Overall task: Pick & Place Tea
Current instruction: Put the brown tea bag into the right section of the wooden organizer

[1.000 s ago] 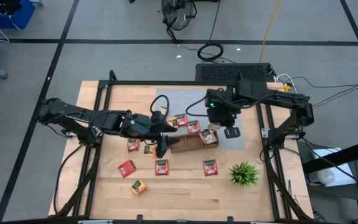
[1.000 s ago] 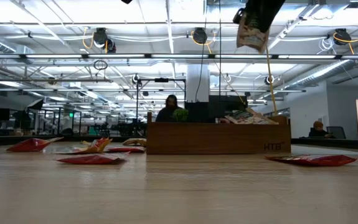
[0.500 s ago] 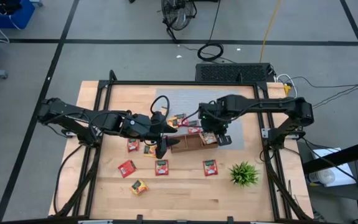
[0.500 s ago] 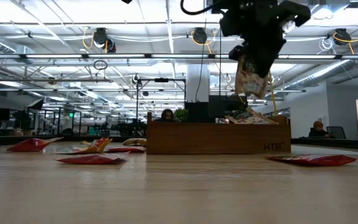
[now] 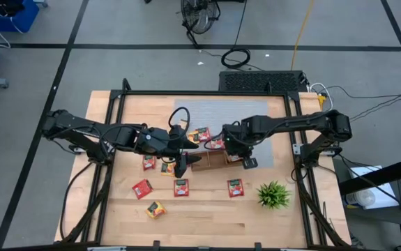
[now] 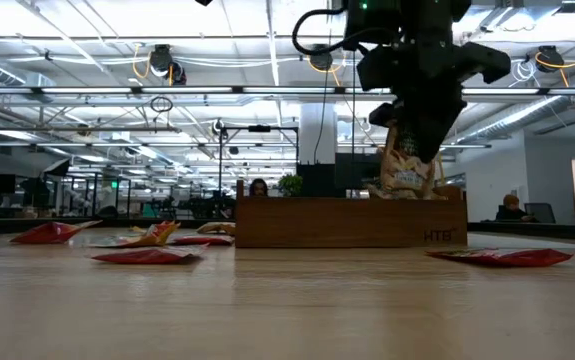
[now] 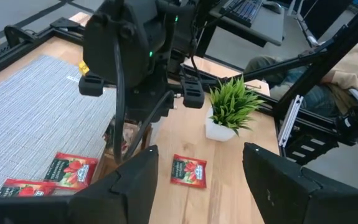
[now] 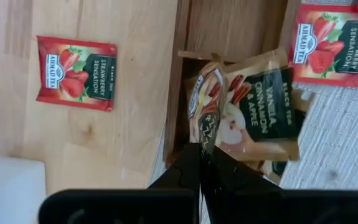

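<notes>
Holding my right gripper pinched on a pale tea sachet, wooden tray directly beneath; left gripper spread open.

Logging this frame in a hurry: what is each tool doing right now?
Left tool: open, holding nothing, beside the wooden tray.
Right tool: shut on a pale tea sachet above the tray.

The worktop is showing pale, matt wood grain, and a grey woven cloth mat is lying on it. The tea sachets are gleaming like glossy printed foil beside the smooth brown wooden tray.
</notes>
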### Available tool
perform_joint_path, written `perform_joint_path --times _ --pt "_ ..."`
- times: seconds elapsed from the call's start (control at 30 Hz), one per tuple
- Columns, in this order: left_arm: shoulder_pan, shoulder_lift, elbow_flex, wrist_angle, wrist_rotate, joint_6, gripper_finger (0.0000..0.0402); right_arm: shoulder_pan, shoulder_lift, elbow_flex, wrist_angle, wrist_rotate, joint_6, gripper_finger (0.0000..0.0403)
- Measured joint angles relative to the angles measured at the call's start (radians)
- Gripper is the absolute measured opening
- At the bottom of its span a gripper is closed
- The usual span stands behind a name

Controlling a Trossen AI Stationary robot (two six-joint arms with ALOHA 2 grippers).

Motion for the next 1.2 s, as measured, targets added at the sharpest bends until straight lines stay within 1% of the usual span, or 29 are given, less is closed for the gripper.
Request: perform_joint_path --times 0.2,0.37,0.63,0.8,0.93,1.2 --pt "0.0 0.0 0.0 0.0 0.0 -0.006 0.0234 0.0 0.0 -0.052 0.025 -0.003 -0.009 0.0" --pt "0.0 0.0 0.0 0.0 0.001 -0.006 0.0234 0.0 0.0 -0.05 0.034 0.005 -0.007 0.0004" --pt "0.0 0.0 0.0 0.005 0.083 -0.017 0.0234 -0.004 0.0 -0.023 0.012 0.012 -0.022 0.0048" --pt "0.0 0.0 0.0 0.006 0.122 -0.03 0.0234 -0.019 0.0 0.019 -0.021 0.084 -0.025 0.0072" --pt "0.0 0.0 0.0 0.006 0.122 -0.033 0.0234 -0.04 0.0 0.065 -0.021 0.16 -0.025 0.0083" --pt "0.0 0.0 0.0 0.007 0.122 -0.034 0.0234 -0.085 0.0 0.126 -0.027 0.163 -0.023 0.0086"
